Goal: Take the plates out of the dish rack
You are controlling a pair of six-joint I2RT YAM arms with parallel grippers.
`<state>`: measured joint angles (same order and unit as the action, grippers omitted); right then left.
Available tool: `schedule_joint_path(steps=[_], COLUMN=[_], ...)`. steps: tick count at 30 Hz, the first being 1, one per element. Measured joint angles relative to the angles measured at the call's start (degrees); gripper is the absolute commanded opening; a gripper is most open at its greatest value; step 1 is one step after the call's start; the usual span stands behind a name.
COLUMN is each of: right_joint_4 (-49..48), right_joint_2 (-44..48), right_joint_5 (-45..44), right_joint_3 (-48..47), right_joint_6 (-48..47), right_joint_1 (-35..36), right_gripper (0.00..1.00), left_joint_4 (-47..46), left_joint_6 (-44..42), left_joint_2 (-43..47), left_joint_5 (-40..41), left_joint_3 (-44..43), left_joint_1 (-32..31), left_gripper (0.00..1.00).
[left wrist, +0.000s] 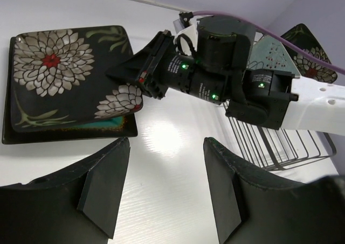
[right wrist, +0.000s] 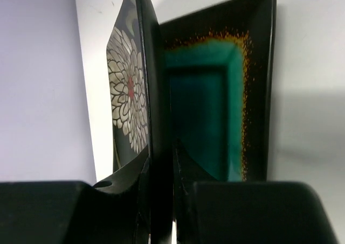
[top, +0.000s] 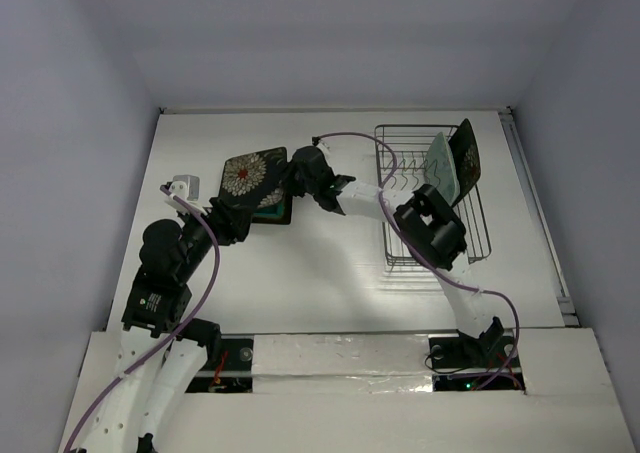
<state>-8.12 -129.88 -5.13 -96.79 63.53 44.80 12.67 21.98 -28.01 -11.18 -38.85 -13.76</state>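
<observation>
Plates stand upright in the dish rack point(top: 400, 245) at the right: the mint-green plate point(top: 440, 163) and one flowered plate point(top: 465, 156) just beside it. Well apart, on the tabletop point(top: 330, 268), the second flowered plate point(left wrist: 59, 77) rests on the teal plate point(right wrist: 205, 104), its edge clenched between the right fingers point(right wrist: 129, 171). Nearby, the left fingers point(left wrist: 105, 187) hang spread, grasping nothing.

The teal plate point(left wrist: 81, 133) is mostly hidden under the flowered plate point(left wrist: 70, 77); right of it, the right arm point(left wrist: 215, 55) blocks much of the mint plate point(left wrist: 269, 53).
</observation>
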Motion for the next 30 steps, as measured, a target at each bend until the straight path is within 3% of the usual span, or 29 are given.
schedule_joint_path(steps=[3,5,11,19,20,24,30], right_joint_4=[0.11,0.26,0.35,0.39,0.63,1.81,6.75], right_joint_2=[-0.72,-0.87,-1.07,-1.11,-1.11,-1.11,-1.07], right_joint_5=[-0.42,-0.48,-0.5,-0.46,-0.44,-0.46,-1.7], right_joint_3=[-0.26,-0.28,-0.28,-0.9,-0.9,-0.9,-1.81], right_joint_6=[0.57,0.76,1.36,1.62,1.49,0.11,-5.73], right_joint_1=[0.55,0.68,0.7,0.72,0.72,0.79,1.46], right_gripper=[0.0,0.07,0.35,0.65,0.73,0.78,0.97], left_joint_4=[0.0,-0.02,-0.02,-0.02,-0.04,-0.04,-0.17], left_joint_6=[0.02,0.02,0.02,0.04,0.04,0.09,0.2], left_joint_2=[0.0,0.0,0.0,0.0,0.0,0.0,0.0], left_joint_5=[-0.17,-0.33,-0.5,-0.66,-0.66,-0.66,-0.85], left_joint_3=[0.0,0.0,0.0,0.0,0.0,0.0,0.0], left_joint_1=[0.0,0.0,0.0,0.0,0.0,0.0,0.0], left_gripper=[0.53,0.53,0.53,0.53,0.53,0.53,0.53])
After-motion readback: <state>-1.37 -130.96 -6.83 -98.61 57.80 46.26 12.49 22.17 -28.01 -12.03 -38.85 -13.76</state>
